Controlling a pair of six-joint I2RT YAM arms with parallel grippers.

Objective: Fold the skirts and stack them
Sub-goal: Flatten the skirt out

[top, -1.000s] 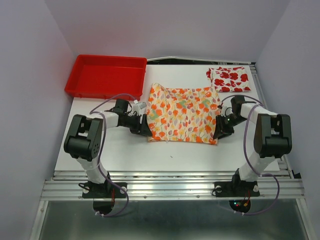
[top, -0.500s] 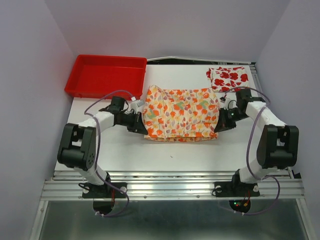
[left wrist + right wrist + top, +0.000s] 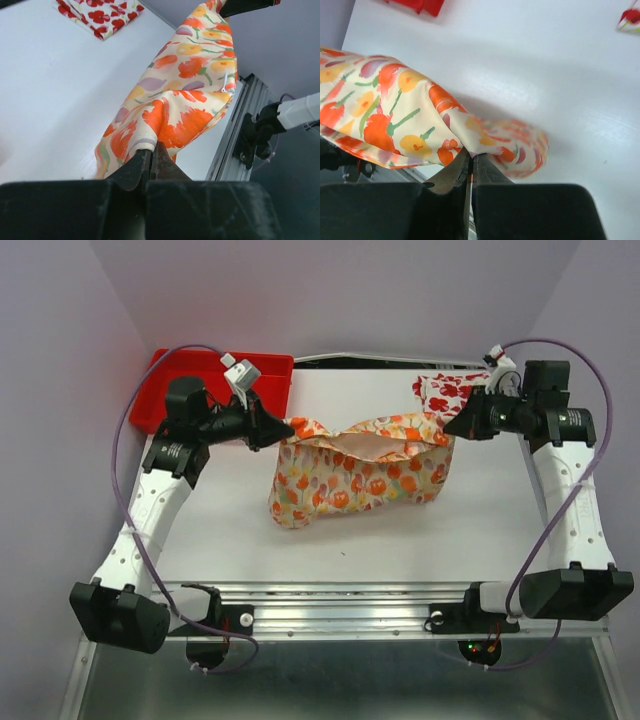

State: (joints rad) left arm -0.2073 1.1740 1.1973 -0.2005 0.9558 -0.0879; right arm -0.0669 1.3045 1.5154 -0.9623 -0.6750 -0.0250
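While cream skirt (image 3: 360, 470) hangs slung betw. both arms, it sits just right of red tray (image 3: 275, 380), above bench (image 3: 350, 550). Top edge is stretched across w/ a sag mid-span. Lower part bags down on the tray side & seems to touch the bench, can't confirm. Not folded yet.

Risks, my read:
- Grip is thin, only a nip of cloth at each end. A quick swing or extra tension could pull a corner free, and the skirt would drop in a heap.
- Sagging mid + low end near the tray: if laid down like this, the hem prob. drags & bunches, giving a crooked fold.
- Uneven height betw. the two ends would skew the layers.
- Left arm sits over the tray's right part and could knock it on the way down.
- Red-flower skirt (image 3: 458, 392) lies far right of tray, partly under right arm. A low pass could shove it.

Left jaws: fully closed, tips pinching a fold of the cream skirt's end nearest the tray. Right jaws: fully closed too, pinching the end farthest from the tray. Nothing else held by either.
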